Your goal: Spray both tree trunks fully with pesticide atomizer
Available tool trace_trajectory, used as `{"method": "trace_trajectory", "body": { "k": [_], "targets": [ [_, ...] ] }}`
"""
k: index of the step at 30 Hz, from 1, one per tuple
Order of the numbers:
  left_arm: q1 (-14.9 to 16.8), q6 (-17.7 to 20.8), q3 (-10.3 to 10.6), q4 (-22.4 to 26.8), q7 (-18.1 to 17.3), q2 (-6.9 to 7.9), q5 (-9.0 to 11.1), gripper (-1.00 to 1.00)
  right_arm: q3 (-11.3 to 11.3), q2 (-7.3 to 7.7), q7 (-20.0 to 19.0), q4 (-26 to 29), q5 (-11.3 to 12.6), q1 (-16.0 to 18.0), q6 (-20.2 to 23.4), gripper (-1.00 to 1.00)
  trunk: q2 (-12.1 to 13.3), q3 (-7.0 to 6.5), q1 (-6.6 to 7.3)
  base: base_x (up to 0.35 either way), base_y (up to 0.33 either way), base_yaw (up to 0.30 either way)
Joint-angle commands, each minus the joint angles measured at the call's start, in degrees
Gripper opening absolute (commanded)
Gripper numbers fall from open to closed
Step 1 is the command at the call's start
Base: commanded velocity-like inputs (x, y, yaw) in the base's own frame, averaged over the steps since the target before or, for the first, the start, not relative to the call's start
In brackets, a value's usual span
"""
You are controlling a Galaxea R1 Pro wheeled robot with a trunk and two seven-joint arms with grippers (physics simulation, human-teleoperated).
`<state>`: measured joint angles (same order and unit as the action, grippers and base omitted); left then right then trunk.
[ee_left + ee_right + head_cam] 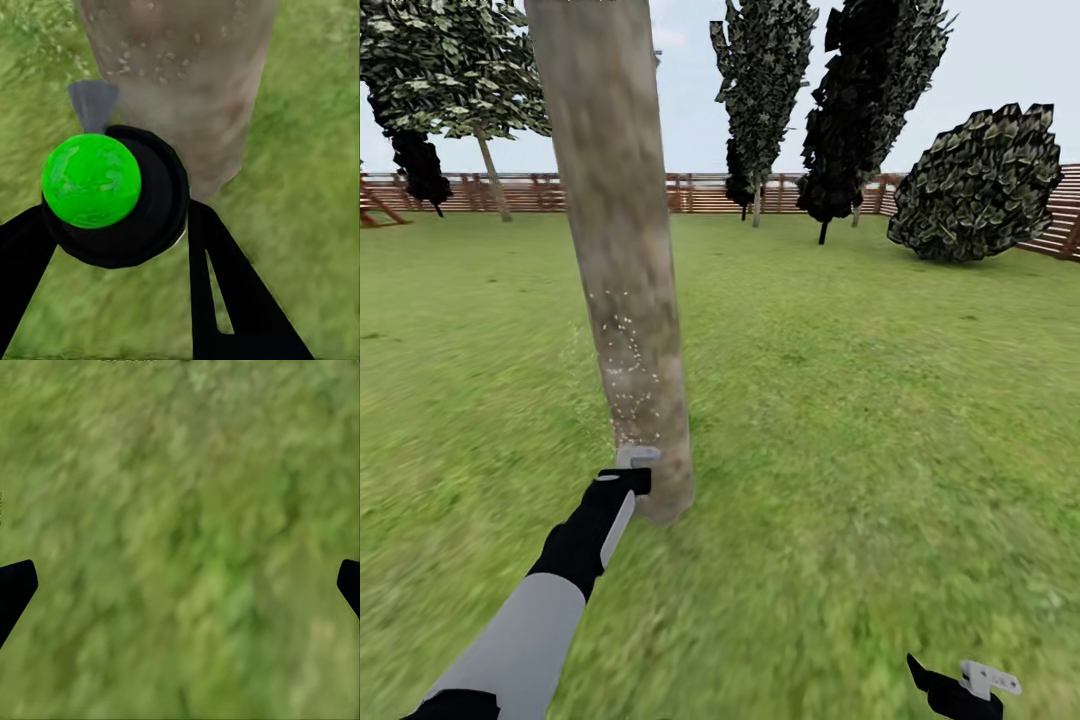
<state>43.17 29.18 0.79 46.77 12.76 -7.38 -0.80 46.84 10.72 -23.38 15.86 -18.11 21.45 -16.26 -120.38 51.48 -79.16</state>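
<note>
i have the left gripper (120, 225) clamped on the small black round-bodied pesticide atomizer (142, 217) with its bright green ball top, its grey nozzle pointing ahead at the thick mottled grey-brown tree trunk (625, 270) just in front of the gripper. in the head view the left gripper (628, 478) sits low, close beside the base of the trunk, and a scatter of tiny whitish pesticide specks (625, 370) clings to the bark above it. the specks cover only a small patch, so i judge this trunk is far from done. to do it well i would keep the nozzle square on the bark, sweep slowly upward from the gripper, then work round the sides that look bare. the right gripper (965, 690) hangs low over the green grass (180, 540), fingers spread wide and holding nothing, well away from the trunk.
</note>
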Motion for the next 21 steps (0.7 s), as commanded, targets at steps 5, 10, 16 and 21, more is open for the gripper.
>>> {"method": "trace_trajectory", "body": {
  "k": [5, 10, 16, 21],
  "targets": [
    [-0.3, -0.1, 0.0, -0.4, 0.5, 0.00, 0.2, -1.00, -0.1, 0.00, 0.0, 0.0, 0.0, 0.0, 0.0, 1.00, 0.0, 0.00, 0.00, 0.000, -0.273, 0.194],
    [-0.4, -0.1, -0.1, -0.9, 0.6, 0.07, 0.2, -1.00, 0.0, 0.00, 0.1, 0.0, -6.9, 0.0, -0.1, 1.00, 0.0, 0.00, 0.00, 0.107, -0.262, 0.010],
    [-0.4, -0.2, -0.2, -3.2, 0.9, 0.14, 0.2, -1.00, 0.0, 0.00, 0.1, 0.0, -7.7, 0.0, -0.2, 1.00, 0.0, 0.00, 0.00, 0.245, -0.191, 0.003],
    [-0.5, -0.4, -0.3, -3.5, 0.9, 0.17, 0.2, -1.00, 0.0, 0.00, 0.1, 0.0, -7.7, 0.0, -0.2, 1.00, 0.0, 0.00, 0.00, 0.154, -0.217, 0.199]
  ]
}}
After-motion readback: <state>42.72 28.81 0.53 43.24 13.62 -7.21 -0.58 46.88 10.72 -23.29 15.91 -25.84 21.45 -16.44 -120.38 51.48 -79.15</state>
